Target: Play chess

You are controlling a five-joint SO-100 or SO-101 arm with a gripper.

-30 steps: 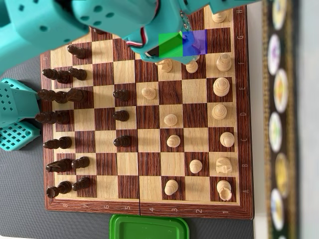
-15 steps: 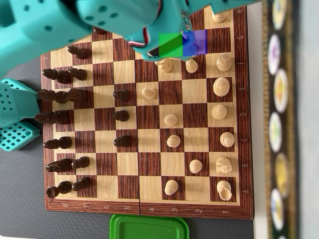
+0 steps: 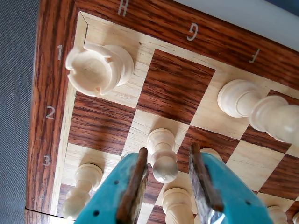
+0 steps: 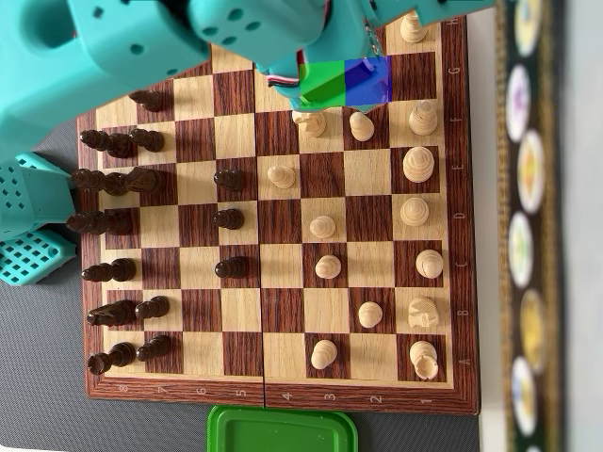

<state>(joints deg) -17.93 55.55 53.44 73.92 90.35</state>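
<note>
The wooden chessboard (image 4: 273,395) fills the overhead view, with dark pieces (image 4: 118,179) on the left and light pieces (image 4: 415,212) on the right. My teal gripper (image 4: 341,94) hangs over the top rows near G, and its fingertips are hidden under its own body. In the wrist view the gripper (image 3: 168,150) is open and straddles a light pawn (image 3: 163,163) on G2, with a gap at the right finger (image 3: 201,182). The light rook (image 3: 96,70) stands on H1, near the board's corner (image 3: 46,93).
Close around the jaws stand another light pawn (image 3: 177,203), a pawn at the left (image 3: 84,184) and a taller light piece (image 3: 252,105). A green container (image 4: 283,431) sits below the board, a teal structure (image 4: 28,226) to its left, and a patterned strip (image 4: 528,226) to its right.
In the overhead view the arm has shifted slightly to the right, uncovering more of a light pawn beneath it. No piece has moved.
</note>
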